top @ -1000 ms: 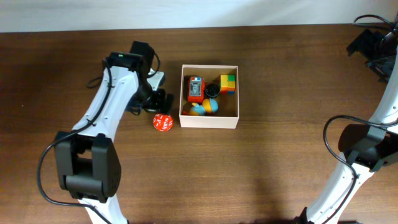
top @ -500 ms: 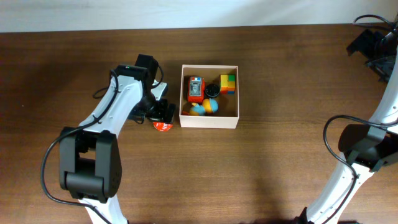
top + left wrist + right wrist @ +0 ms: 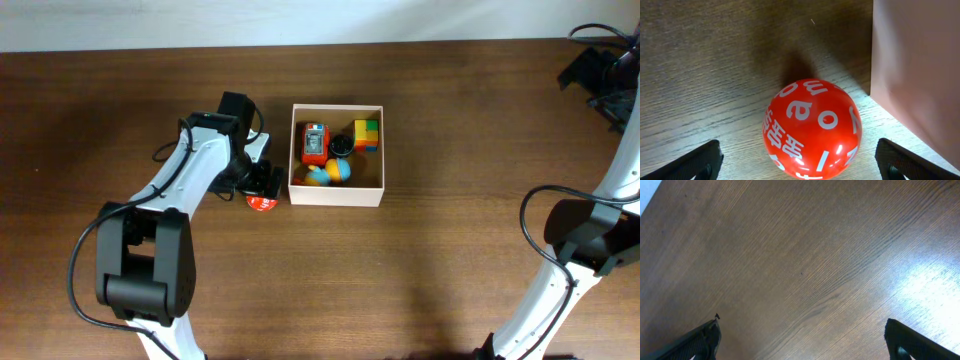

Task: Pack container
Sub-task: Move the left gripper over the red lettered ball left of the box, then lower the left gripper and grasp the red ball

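The left tool (image 3: 800, 165) was low over the table (image 3: 700, 60). Its two black fingertips (image 3: 697, 162) stood far apart, so it was open. A red ball (image 3: 812, 127) with white letters on it sat on the table between them. There was a gap on each side of the ball, so the fingertips did not touch it.

Just past the ball, on its right side in the left wrist view, rose the plain outer wall of the container (image 3: 920, 75). The ball was very near this wall. I could not tell if they touched.

From above, the container sat in the middle of the table, a little toward the far side, with the ball at its near left corner, outside it. Small toys lay inside the container. A red toy (image 3: 315, 143) was at the left. A small black round thing (image 3: 341, 146) was beside it. A block (image 3: 367, 134) of yellow, green and red was near the far right corner. Some blue and orange round toys (image 3: 330, 172) lay close to the near wall.

The right tool (image 3: 807, 342) was far off by the far right side of the table, well apart from the container. Its fingertips were wide apart too, so it was open, with only bare table under it.
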